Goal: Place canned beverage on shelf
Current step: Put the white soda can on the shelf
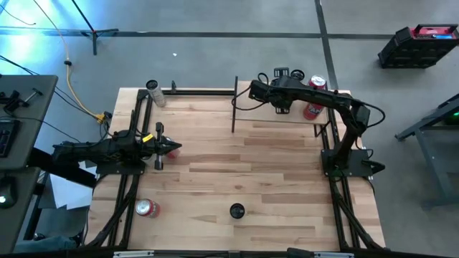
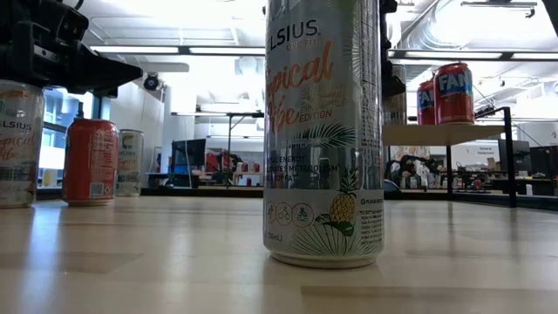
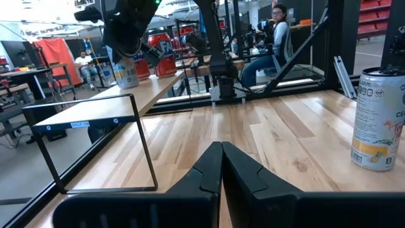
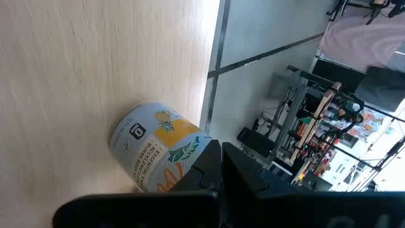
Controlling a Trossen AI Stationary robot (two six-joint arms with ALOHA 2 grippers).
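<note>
A white "Celsius" can (image 4: 158, 155) with a pineapple print stands on the shelf (image 1: 272, 118) at the table's (image 1: 237, 172) one o'clock, beside two red cans (image 1: 313, 97). Right hand (image 1: 281, 106) closed, empty, touching it. Left hand (image 1: 172, 148) closed at nine o'clock.

A black crate (image 1: 418, 44) lies on the grey floor; a seated person (image 3: 276, 28) (far back) beyond the table

The planked wooden tabletop (image 1: 244, 179) carries the shelf (image 1: 287, 118) (at its far edge). Several cans stand directly on it, among them two red cans (image 1: 147, 208), a dark-topped can (image 1: 237, 211) and a silver can (image 1: 153, 89).
</note>
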